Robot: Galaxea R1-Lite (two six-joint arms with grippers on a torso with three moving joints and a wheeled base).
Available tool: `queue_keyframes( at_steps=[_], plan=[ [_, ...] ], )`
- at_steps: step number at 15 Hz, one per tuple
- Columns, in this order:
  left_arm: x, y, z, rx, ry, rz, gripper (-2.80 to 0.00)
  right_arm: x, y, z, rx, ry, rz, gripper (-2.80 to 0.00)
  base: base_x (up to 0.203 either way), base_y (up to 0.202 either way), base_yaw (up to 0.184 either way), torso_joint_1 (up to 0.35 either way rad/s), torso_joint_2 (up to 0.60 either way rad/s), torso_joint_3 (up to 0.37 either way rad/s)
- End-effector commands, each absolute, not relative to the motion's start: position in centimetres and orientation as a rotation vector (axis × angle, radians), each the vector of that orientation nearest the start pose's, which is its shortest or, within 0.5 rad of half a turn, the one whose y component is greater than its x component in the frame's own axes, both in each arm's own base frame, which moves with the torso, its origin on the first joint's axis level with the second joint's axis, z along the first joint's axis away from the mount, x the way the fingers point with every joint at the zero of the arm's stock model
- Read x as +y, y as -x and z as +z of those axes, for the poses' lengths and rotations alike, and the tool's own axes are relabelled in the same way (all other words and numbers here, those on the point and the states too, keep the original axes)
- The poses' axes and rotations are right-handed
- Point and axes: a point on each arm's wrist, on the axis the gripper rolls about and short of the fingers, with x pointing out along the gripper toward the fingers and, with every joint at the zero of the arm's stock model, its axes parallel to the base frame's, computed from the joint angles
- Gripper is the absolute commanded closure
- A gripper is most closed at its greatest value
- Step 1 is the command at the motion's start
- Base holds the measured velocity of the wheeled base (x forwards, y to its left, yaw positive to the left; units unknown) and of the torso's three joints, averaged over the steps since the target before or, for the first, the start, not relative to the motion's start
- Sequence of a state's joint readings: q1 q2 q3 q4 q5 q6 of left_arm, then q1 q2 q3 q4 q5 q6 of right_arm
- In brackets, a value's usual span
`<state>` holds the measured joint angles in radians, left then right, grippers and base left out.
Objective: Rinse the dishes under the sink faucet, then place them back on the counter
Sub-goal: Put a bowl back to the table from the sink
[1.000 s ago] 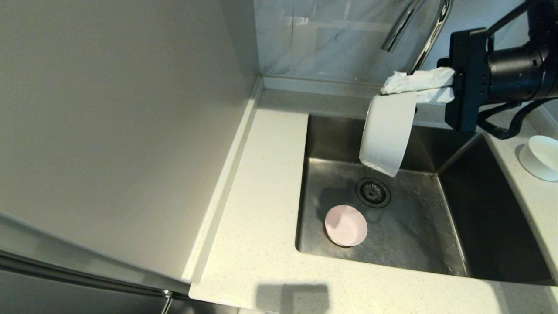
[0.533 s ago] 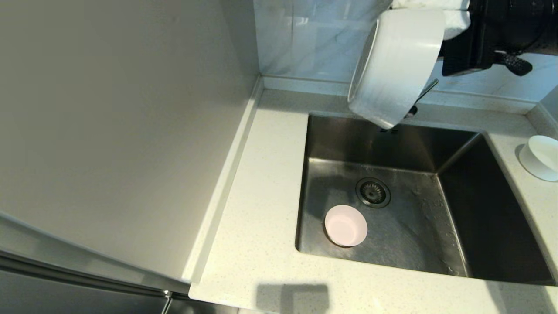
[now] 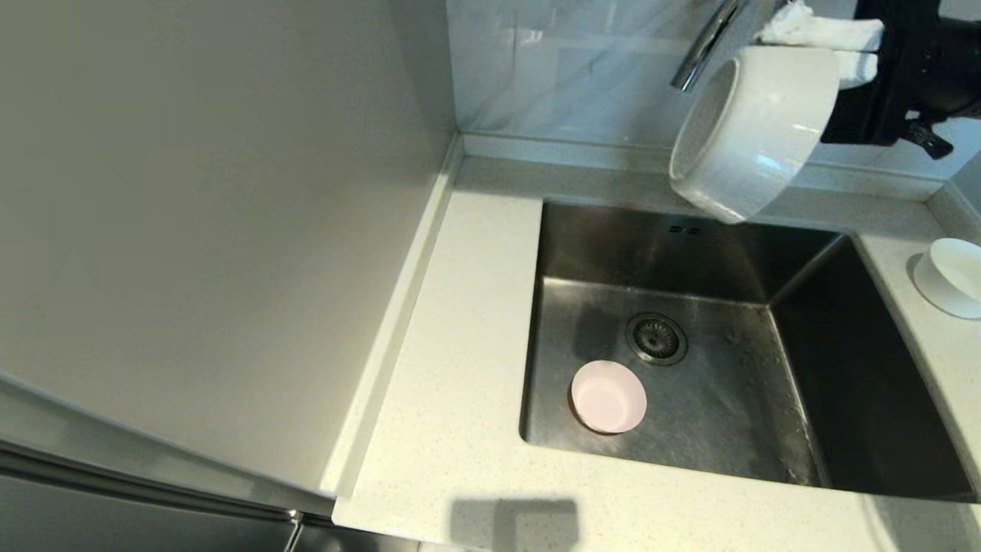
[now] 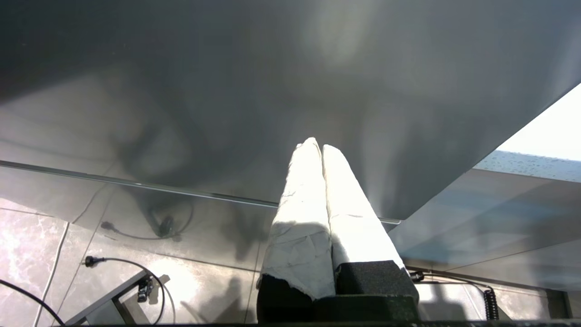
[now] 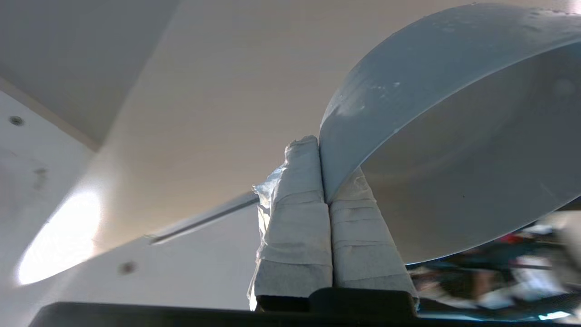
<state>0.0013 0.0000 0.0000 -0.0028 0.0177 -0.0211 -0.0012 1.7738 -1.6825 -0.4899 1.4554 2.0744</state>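
My right gripper (image 3: 793,44) is shut on the rim of the light grey bowl (image 3: 755,130), one taped finger outside the wall and one inside. The bowl hangs tipped on its side, mouth facing left, above the sink's back edge and just right of the faucet (image 3: 703,47) spout. The right wrist view shows the same pinch on the bowl (image 5: 454,136) by the gripper (image 5: 323,154). The pale pink bowl (image 3: 608,396) stands upright in the sink (image 3: 736,429) near the drain strainer (image 3: 656,338). The white bowl (image 3: 952,276) sits on the counter (image 3: 460,368) at the right. My left gripper (image 4: 321,147) is parked low, shut and empty.
A plain beige wall panel (image 3: 214,230) rises along the counter's left side, with a raised edge strip at its foot. A tiled backsplash (image 3: 567,77) stands behind the sink. Two overflow slots (image 3: 678,228) show on the sink's back wall.
The right gripper lifted the light grey bowl from over the basin up towards the faucet, then carried it to the right and tipped its mouth further left. The pink and white bowls have stayed put.
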Motion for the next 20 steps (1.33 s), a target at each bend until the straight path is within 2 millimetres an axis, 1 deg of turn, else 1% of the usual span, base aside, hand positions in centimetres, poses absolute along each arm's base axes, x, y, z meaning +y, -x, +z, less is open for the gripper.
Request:
queue_keyframes(
  at_steps=[1,2,3,4,6,7,8,9,10,11,12,13,14,15,16,17,18,19,20],
  plan=[
    [0.0,2.3,7.6,-0.006,0.021,0.02,0.0,-2.6,-30.8,36.8,1.081,-1.374,1.038,0.0,0.0,0.0,0.0,0.0,0.0,0.0],
    [0.0,2.3,7.6,-0.006,0.022,0.02,0.0,-4.8,-30.2,36.1,0.999,-1.357,1.008,0.0,0.0,0.0,0.0,0.0,0.0,0.0],
    [0.0,2.3,7.6,-0.006,0.022,0.02,0.0,-6.3,-29.5,36.3,0.897,-1.286,1.011,0.0,0.0,0.0,0.0,0.0,0.0,0.0],
    [0.0,2.3,7.6,-0.006,0.021,0.02,0.0,-7.4,-28.7,37.0,0.793,-1.191,1.024,0.0,0.0,0.0,0.0,0.0,0.0,0.0],
    [0.0,2.3,7.6,-0.006,0.022,0.02,0.0,-8.1,-26.6,39.0,0.563,-0.911,1.078,0.0,0.0,0.0,0.0,0.0,0.0,0.0],
    [0.0,2.3,7.6,-0.006,0.022,0.02,0.0,-8.4,-25.2,40.1,0.447,-0.761,1.089,0.0,0.0,0.0,0.0,0.0,0.0,0.0],
    [0.0,2.3,7.6,-0.006,0.022,0.02,0.0,-8.5,-24.5,40.7,0.396,-0.692,1.091,0.0,0.0,0.0,0.0,0.0,0.0,0.0],
    [0.0,2.3,7.6,-0.006,0.022,0.02,0.0,-8.5,-24.3,40.9,0.399,-0.7,1.085,0.0,0.0,0.0,0.0,0.0,0.0,0.0],
    [0.0,2.3,7.6,-0.006,0.022,0.02,0.0,-8.8,-24.8,40.9,0.447,-0.777,1.066,0.0,0.0,0.0,0.0,0.0,0.0,0.0],
    [0.0,2.3,7.6,-0.006,0.022,0.02,0.0,-9.3,-25.6,40.6,0.54,-0.924,1.029,0.0,0.0,0.0,0.0,0.0,0.0,0.0],
    [0.0,2.3,7.6,-0.006,0.022,0.019,0.0,-9.9,-26.6,39.8,0.659,-1.113,0.972,0.0,0.0,0.0,0.0,0.0,0.0,0.0],
    [0.0,2.3,7.6,-0.006,0.021,0.02,0.0,-10.4,-27.6,37.9,0.826,-1.38,0.872,0.0,0.0,0.0,0.0,0.0,0.0,0.0],
    [0.0,2.3,7.6,-0.006,0.022,0.02,0.0,-10.7,-27.6,36.1,0.945,-1.576,0.783,0.0,0.0,0.0,0.0,0.0,0.0,0.0],
    [0.0,2.3,7.6,-0.006,0.022,0.02,0.0,-11.0,-26.9,34.9,1.003,-1.705,0.709,0.0,0.0,0.0,0.0,0.0,0.0,0.0],
    [0.0,2.3,7.6,-0.006,0.022,0.02,0.0,-11.7,-25.3,34.8,0.985,-1.768,0.656,0.0,0.0,0.0,0.0,0.0,0.0,0.0],
    [0.0,2.3,7.6,-0.006,0.022,0.02,0.0,-12.5,-24.2,35.0,0.949,-1.794,0.624,0.0,0.0,0.0,0.0,0.0,0.0,0.0],
    [0.0,2.3,7.6,-0.006,0.022,0.02,0.0,-12.6,-23.7,35.7,0.944,-1.815,0.608,0.0,0.0,0.0,0.0,0.0,0.0,0.0],
    [0.0,2.3,7.6,-0.006,0.022,0.02,0.0,-12.3,-23.4,37.1,0.959,-1.84,0.6,0.0,0.0,0.0,0.0,0.0,0.0,0.0],
    [0.0,2.3,7.6,-0.006,0.022,0.02,0.0,-11.4,-23.2,39.0,1.009,-1.876,0.595,0.0,0.0,0.0,0.0,0.0,0.0,0.0]
  ],
)
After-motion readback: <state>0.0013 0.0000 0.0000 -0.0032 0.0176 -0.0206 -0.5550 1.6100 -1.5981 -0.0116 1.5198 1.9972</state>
